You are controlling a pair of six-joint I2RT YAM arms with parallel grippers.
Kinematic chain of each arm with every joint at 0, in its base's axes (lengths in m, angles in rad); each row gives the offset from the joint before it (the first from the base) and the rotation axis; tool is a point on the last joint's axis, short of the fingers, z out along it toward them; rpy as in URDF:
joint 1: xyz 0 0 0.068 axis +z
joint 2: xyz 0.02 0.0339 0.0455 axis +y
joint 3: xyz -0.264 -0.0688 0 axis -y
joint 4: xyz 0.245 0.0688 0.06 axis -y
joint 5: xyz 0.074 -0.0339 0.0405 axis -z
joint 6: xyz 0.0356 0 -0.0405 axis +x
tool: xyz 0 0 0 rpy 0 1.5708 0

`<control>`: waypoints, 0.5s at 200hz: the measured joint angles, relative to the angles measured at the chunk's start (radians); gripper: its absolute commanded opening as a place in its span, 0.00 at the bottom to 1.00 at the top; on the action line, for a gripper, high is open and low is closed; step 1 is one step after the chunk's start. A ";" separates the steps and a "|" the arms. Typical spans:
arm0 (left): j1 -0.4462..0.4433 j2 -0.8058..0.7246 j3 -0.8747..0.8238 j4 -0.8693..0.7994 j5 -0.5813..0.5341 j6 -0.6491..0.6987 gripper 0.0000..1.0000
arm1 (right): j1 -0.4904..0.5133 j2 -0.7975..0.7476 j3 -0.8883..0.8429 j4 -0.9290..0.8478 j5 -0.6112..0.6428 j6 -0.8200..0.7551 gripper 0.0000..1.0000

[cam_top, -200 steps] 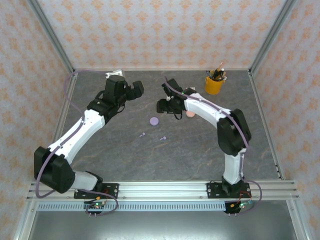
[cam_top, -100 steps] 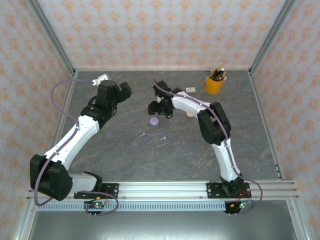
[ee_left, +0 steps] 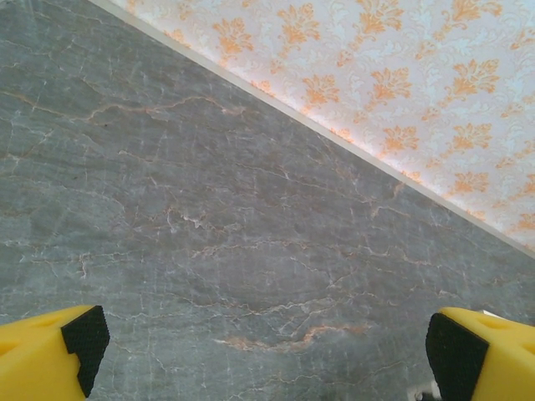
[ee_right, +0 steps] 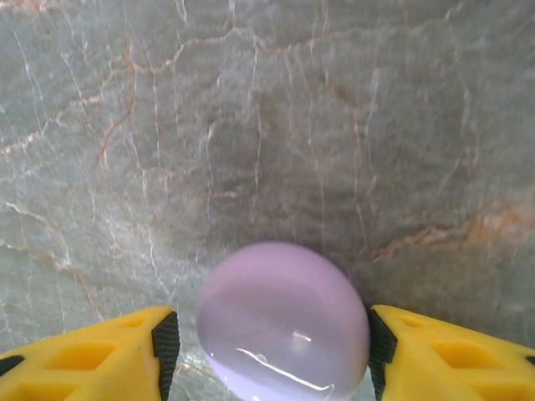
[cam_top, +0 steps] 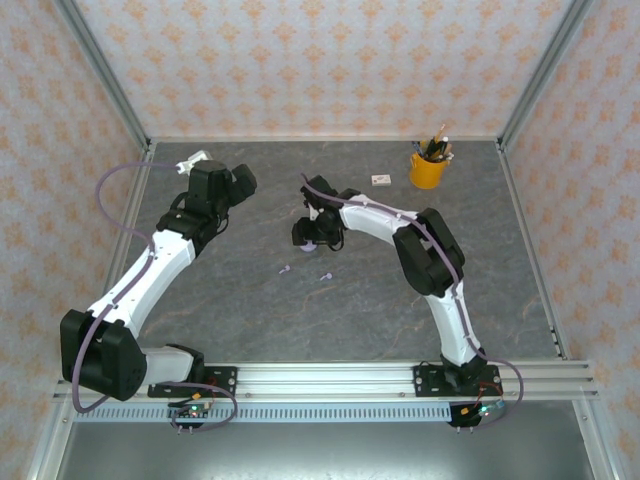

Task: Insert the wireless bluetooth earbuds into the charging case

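Note:
A round lilac charging case point(ee_right: 282, 322) lies on the grey marbled table, between the fingers of my right gripper point(ee_right: 272, 347). The right pad touches its side and a thin gap shows at the left pad, so the jaws stand open around it. From above, the right gripper point(cam_top: 310, 232) hangs low over the case and partly hides it. Two tiny lilac earbuds point(cam_top: 285, 269) point(cam_top: 326, 276) lie on the table just in front of that gripper. My left gripper point(cam_top: 238, 180) stands wide open over bare table at the back left, nothing between its fingers point(ee_left: 84, 342).
A yellow cup point(cam_top: 428, 168) holding pens stands at the back right. A small white piece point(cam_top: 380, 179) lies near it. Patterned walls with metal posts close in the table point(cam_top: 300, 310) at the back and sides.
My right gripper has moved left and forward and come down around the lilac case, its jaws narrowing slightly. The left arm has drawn back to the left.

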State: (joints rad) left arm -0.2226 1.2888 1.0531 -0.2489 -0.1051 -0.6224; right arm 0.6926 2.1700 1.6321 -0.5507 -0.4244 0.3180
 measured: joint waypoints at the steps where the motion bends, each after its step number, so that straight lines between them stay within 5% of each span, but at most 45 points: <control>1: 0.001 -0.001 0.000 0.000 0.001 0.000 1.00 | 0.002 -0.003 -0.003 0.000 0.001 0.002 0.62; 100: 0.021 -0.028 -0.035 0.029 0.049 -0.009 1.00 | 0.035 -0.078 0.003 -0.093 0.172 0.084 0.69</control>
State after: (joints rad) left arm -0.2016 1.2610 1.0180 -0.2203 -0.0563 -0.6315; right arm 0.7280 2.0922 1.6352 -0.6434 -0.2527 0.4023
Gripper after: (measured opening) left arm 0.998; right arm 0.680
